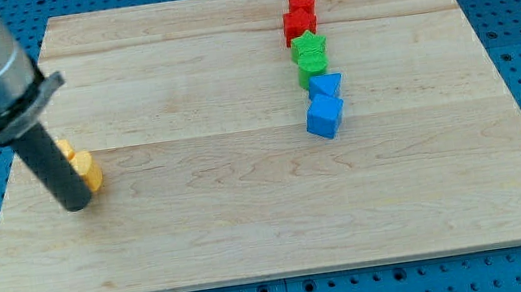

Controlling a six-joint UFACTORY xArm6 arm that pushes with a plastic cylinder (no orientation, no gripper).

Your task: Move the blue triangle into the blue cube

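Observation:
The blue triangle (pixel 326 85) lies right of the board's middle, touching the blue cube (pixel 324 116) just below it. Both sit at the bottom of a column of blocks. My tip (pixel 76 203) is far to the view's left, near the board's left edge, beside a yellow block (pixel 88 171). The rod hides part of a second yellow block (pixel 66 151).
Above the blue triangle stand a green block (pixel 313 69), a green star (pixel 309 49), a red block (pixel 298 26) and a red cylinder (pixel 301 3). The wooden board (pixel 251 228) lies on a blue perforated table.

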